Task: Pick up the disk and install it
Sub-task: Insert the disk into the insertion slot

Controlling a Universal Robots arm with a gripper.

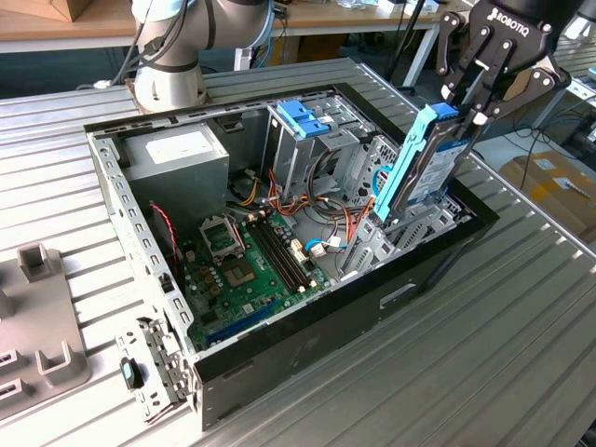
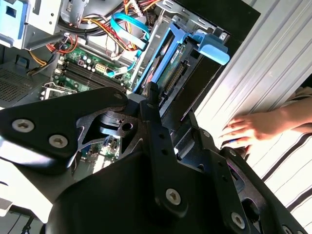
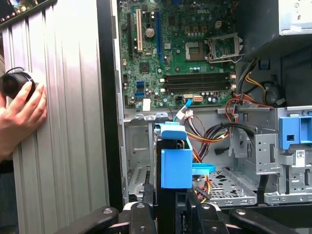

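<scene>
The disk, a flat rectangular grey metal hard drive in light-blue plastic carrier rails, is pinched at its upper end between the fingers of the black multi-link gripper. It stands about upright, with its lower end inside the open black computer case, at the grey sheet-metal drive bay. Whether the rails are engaged in the bay guides cannot be told. For a clean insertion, bring the disk's long axis parallel to the guides before applying force; a tilted carrier is likely to jam. Route the lower edge clear of the orange and red cable bundle just beside the bay. A person's hand rests on the ribbed metal table near the case wall; move slowly
</scene>
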